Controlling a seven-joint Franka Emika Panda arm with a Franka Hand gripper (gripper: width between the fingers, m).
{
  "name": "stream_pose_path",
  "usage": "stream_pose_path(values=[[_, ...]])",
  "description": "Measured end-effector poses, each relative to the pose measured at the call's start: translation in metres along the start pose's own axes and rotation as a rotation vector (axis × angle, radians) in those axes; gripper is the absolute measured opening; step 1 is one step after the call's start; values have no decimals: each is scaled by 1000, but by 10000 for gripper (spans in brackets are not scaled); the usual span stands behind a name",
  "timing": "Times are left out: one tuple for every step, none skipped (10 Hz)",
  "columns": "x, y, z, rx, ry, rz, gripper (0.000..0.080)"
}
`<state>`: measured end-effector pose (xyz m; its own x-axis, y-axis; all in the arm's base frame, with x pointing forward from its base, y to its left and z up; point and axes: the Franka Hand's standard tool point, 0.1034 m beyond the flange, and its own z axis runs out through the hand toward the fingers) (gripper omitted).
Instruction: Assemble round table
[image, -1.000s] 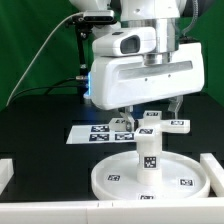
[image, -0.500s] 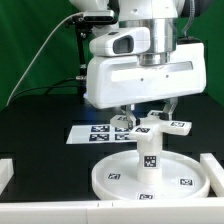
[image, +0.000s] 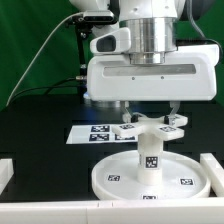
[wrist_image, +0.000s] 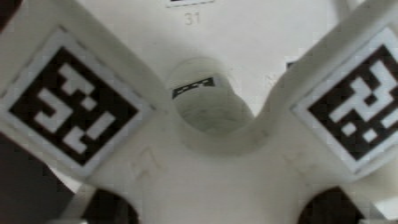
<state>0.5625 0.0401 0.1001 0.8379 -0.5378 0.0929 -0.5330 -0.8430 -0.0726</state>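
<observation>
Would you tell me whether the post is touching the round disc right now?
Touching. The exterior view shows the post standing upright on the middle of the round disc, with no gap at its foot.

Legible text: '31' — (otherwise tags only)

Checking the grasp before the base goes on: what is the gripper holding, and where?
The gripper holds the cross-shaped base near its centre, above the post; exact finger contact is hidden.

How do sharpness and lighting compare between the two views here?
Exterior view: even lighting, sharp; the round disc and post read clearly against the black table. Wrist view: soft close-up; the cross-shaped base fills the frame, its tags blurred at the edges.
</observation>
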Motion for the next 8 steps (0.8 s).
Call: stream_pose_path(values=[[0, 1, 0, 5, -3, 46, 439], [1, 1, 0, 12, -9, 126, 439], [1, 1, 0, 15, -13, 182, 439], [1, 2, 0, 19, -18, 235, 439], [0, 2, 0, 24, -27, 355, 439], [0, 2, 0, 25, -34, 485, 439], [0, 2, 0, 26, -35, 637, 439], [-1, 1, 0, 30, -36, 774, 439]])
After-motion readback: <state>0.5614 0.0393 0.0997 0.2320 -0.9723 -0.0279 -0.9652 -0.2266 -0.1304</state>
